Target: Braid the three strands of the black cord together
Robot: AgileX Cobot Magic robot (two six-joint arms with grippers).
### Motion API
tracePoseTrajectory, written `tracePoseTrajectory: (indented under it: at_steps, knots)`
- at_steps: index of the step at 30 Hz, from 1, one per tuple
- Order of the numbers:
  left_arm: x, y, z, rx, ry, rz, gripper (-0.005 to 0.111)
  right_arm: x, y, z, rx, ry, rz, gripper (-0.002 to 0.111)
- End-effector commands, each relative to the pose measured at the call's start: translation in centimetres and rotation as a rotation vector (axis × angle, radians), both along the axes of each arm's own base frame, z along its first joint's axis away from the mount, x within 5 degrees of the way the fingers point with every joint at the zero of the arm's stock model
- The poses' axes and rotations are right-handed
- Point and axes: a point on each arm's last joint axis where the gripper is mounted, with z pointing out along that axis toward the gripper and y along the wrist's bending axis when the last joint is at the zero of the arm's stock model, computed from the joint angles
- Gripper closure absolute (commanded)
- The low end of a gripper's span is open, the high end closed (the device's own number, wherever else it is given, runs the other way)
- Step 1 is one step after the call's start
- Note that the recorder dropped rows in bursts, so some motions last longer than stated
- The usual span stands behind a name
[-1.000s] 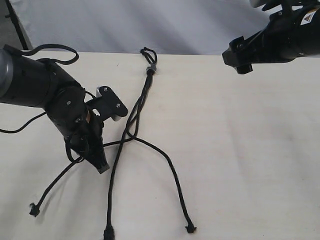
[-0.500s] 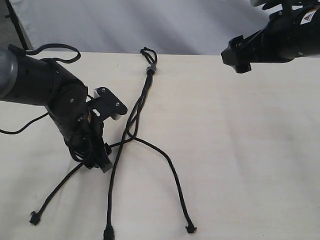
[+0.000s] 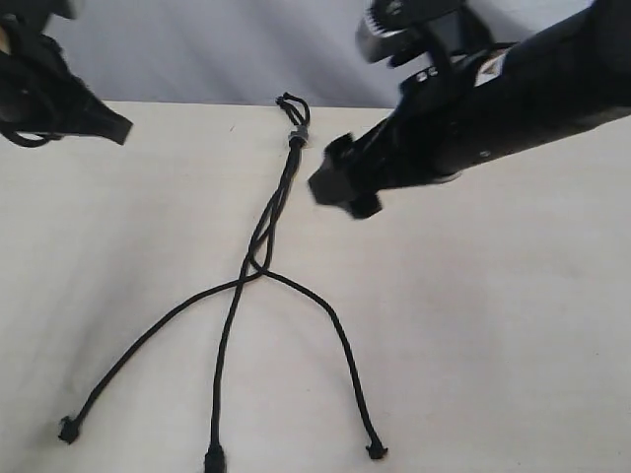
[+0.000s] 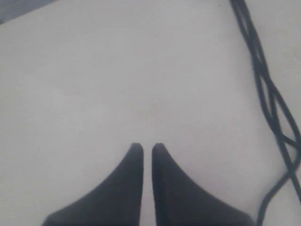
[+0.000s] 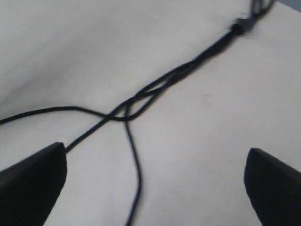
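The black cord lies flat on the cream table. Its grey band (image 3: 297,136) sits near the far edge, and the joined length (image 3: 272,209) runs down to a crossing (image 3: 254,272). From there the left strand (image 3: 148,335), middle strand (image 3: 221,365) and right strand (image 3: 340,345) fan out to knotted tips. My left gripper (image 4: 146,146) is shut on nothing, above bare table beside the cord (image 4: 268,89), at the far left (image 3: 104,122). My right gripper (image 5: 155,157) is open wide above the crossing (image 5: 123,113), hanging right of the joined length (image 3: 340,189).
The table's far edge meets a pale backdrop (image 3: 227,49) just behind the cord's small loops (image 3: 290,101). The right arm (image 3: 493,108) stretches from the upper right across the table's middle. Bare tabletop (image 3: 493,345) spreads right of the strands.
The left arm has lifted off the left strand and drawn back to the far left corner. The strand now lies free. The right arm has swung in from the upper right toward the cord.
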Motion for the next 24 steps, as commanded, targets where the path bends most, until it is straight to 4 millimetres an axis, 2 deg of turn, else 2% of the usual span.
tracePoseTrajectory:
  at_steps: [1,6,10,13,16,21,24]
  knots:
    - [-1.4,2.7,-0.6,-0.064,-0.058,0.120,0.107,-2.3,6.0,-1.7,-0.052,0.075,0.226,0.013]
    - [-1.4,4.3,-0.7,-0.078,-0.143,0.164,0.107,-3.7,12.5,-6.2,-0.136,0.191,0.400,0.013]
    - [-1.5,4.3,-0.8,-0.077,-0.136,0.165,0.107,-3.7,15.9,-9.8,-0.243,0.305,0.452,0.013]
    - [-1.5,4.3,-0.8,-0.077,-0.134,0.165,0.107,-3.4,17.1,-12.2,-0.327,0.343,0.420,0.014]
    - [-1.5,4.3,-0.8,-0.077,-0.134,0.165,0.107,-3.0,17.3,-13.6,-0.373,0.364,0.375,0.014]
    - [-1.5,4.3,-0.8,-0.077,-0.134,0.165,0.107,-3.0,17.3,-14.8,-0.388,0.387,0.360,0.014]
    - [-1.5,4.3,-0.8,-0.077,-0.134,0.165,0.107,-2.9,17.4,-15.4,-0.395,0.393,0.357,0.021]
